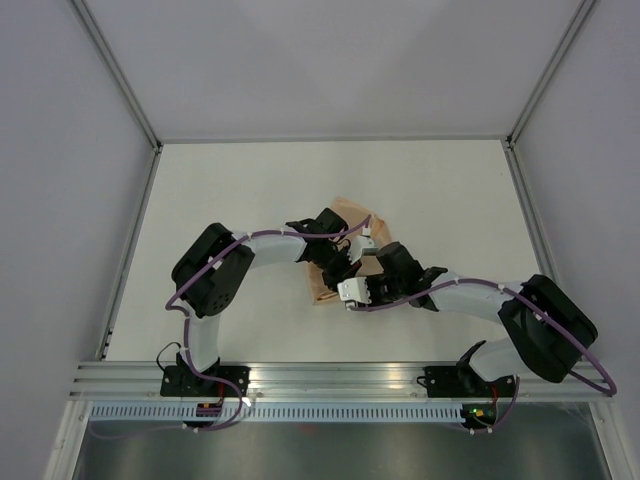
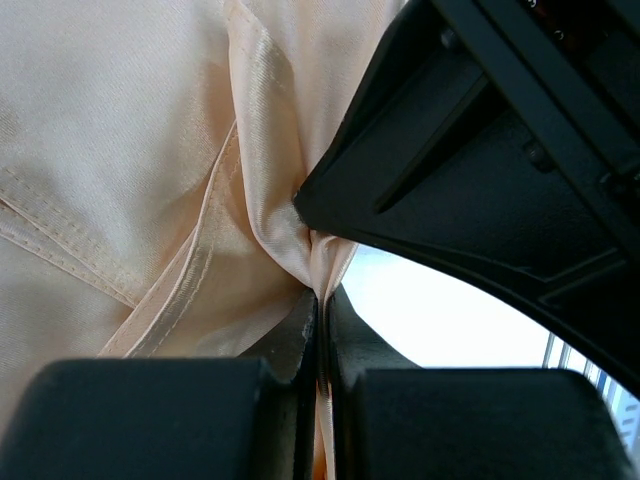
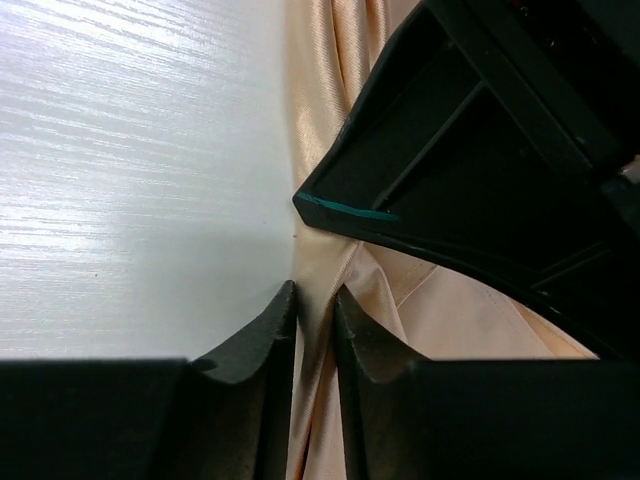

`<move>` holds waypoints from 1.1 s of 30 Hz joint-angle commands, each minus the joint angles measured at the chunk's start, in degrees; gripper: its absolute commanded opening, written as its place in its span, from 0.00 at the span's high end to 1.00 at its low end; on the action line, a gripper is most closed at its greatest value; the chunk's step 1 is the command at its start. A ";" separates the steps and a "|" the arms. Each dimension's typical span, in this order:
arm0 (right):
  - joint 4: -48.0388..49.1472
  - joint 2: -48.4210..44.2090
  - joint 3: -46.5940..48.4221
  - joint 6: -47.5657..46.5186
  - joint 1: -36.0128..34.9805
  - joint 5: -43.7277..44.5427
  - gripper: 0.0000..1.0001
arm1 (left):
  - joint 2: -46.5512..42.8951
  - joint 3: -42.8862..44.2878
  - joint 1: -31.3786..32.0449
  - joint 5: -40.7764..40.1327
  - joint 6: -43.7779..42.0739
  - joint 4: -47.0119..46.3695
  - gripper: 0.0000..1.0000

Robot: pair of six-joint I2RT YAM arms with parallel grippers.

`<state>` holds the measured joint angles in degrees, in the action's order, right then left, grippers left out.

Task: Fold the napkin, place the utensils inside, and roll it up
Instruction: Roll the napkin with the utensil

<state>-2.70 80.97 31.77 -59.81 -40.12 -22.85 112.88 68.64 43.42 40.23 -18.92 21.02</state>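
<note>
The peach-orange napkin [image 1: 335, 250] lies bunched in the middle of the white table, mostly under both wrists. My left gripper [image 1: 345, 262] is shut on a pinched fold of the napkin [image 2: 150, 150], with cloth squeezed between its fingers [image 2: 295, 345]. My right gripper [image 1: 352, 290] is closing on another fold of the napkin [image 3: 330, 120], with cloth between its fingers [image 3: 265, 340]. The two grippers sit close together, almost touching. No utensils show in any view.
The white table [image 1: 250, 190] has metal frame rails at its left and right edges and an aluminium rail along the near edge. Grey walls enclose the back and sides.
</note>
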 commanded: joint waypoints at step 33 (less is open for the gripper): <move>-13.47 7.18 11.30 2.68 1.53 -1.85 1.00 | -2.31 -4.13 -5.27 -0.23 10.48 -4.31 0.58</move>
<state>-14.44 87.18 41.69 -58.11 -38.92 -23.77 111.63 66.28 39.42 42.65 -12.08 18.11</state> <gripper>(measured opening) 0.160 0.416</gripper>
